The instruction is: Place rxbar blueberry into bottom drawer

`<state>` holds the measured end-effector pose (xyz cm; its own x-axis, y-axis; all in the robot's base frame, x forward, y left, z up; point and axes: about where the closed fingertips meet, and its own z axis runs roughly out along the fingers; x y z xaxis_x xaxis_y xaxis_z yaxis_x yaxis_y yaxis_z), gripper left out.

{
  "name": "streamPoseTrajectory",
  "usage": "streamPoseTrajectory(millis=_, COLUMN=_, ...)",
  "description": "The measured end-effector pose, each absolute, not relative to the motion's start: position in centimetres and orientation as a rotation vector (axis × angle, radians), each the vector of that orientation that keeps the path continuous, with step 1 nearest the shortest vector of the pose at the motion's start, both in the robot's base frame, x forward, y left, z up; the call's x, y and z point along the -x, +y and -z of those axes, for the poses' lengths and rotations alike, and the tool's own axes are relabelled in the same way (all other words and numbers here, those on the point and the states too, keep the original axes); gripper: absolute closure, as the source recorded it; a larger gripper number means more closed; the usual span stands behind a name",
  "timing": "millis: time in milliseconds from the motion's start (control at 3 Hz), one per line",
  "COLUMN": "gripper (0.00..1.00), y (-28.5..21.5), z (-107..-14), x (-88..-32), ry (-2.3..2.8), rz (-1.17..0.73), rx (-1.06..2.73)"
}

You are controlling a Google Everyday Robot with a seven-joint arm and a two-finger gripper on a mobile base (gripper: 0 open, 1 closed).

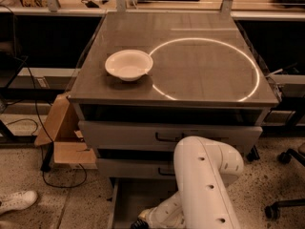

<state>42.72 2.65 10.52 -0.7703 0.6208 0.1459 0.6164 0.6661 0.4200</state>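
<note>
The claw (137,222) hangs low over the open bottom drawer (126,197).

The desk (205,75) has a smooth, half-glossy grey-brown top that mirrors a bright ring of light. The bowl (128,65) left of centre is smooth, matt white. The upper drawer fronts (124,135) are dull grey metal, as is the bottom drawer (131,197) floor. The arm (205,185) is smooth, shiny white plastic; its claw (139,220) sits at the bottom edge over that drawer. The cardboard box (59,128) at left is matt brown.
</note>
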Motion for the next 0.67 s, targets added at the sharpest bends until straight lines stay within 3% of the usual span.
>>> streamPoseTrajectory(millis=333, gripper=0.06, y=2.65, z=-10.52, x=-42.72, ry=2.859, rz=-0.715, rx=-1.061)
streamPoseTrajectory(millis=667, gripper=0.00, y=2.66, z=-10.51, x=-42.72, ry=2.859, rz=-0.715, rx=-1.061)
